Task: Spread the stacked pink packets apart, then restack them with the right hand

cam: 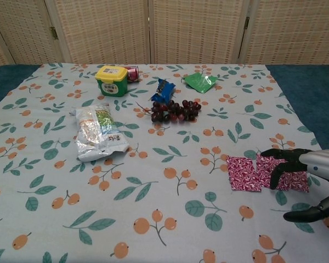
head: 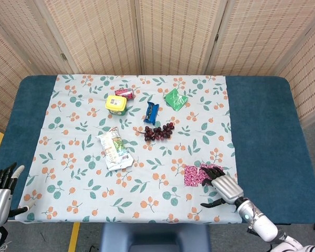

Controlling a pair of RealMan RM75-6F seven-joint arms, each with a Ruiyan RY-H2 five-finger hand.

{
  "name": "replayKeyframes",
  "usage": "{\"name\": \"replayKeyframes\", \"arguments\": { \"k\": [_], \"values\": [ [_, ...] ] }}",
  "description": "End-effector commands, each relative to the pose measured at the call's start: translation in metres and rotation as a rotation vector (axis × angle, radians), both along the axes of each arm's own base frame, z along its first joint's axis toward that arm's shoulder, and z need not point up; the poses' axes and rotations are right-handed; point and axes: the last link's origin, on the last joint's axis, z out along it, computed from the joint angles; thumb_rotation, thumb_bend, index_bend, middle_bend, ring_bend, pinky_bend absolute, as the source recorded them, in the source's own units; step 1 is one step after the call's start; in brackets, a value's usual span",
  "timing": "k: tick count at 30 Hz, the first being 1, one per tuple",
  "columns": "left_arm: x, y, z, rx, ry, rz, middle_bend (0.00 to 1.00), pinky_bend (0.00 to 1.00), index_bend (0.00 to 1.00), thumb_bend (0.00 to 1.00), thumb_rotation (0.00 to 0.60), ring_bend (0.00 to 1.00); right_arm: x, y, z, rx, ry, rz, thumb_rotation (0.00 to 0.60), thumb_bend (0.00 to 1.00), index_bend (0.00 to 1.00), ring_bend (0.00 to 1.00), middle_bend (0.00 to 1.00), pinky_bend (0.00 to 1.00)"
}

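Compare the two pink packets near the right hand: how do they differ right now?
The left pink packet lies free, with nothing on it; the right pink packet has the right robot hand's fingertips on it. The left one shows whole, while the right one is partly hidden by those fingers. They lie side by side, edges about meeting. Both share the same pink-and-white pattern and lie flat on the tablecloth, but the right one looks wider.

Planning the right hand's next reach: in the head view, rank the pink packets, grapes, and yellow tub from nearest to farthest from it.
From the right hand:
1. Pink packets, at its fingers, to its left.
2. Grapes, mid-table, farther back.
3. Yellow tub, far back left.
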Motion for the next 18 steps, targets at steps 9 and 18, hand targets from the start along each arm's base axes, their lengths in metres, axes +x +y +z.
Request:
{"name": "replayKeyframes", "arguments": {
  "k": [9, 18],
  "values": [
    [-0.002, -0.001, -0.001, 0.0, -0.001, 0.006, 0.0, 0.0, 0.01, 0.19, 0.6, 0.03, -0.002, -0.009, -0.007, -0.014, 0.045, 0.007, 0.23, 0.08, 0.33, 0.0, 0.03, 0.0],
    [-0.003, -0.001, -0.002, -0.003, 0.0, 0.009, 0.0, 0.0, 0.01, 0.19, 0.6, 0.03, 0.0, -0.03, -0.005, -0.059, 0.043, -0.008, 0.233, 0.08, 0.33, 0.0, 0.03, 0.0]
  ]
}}
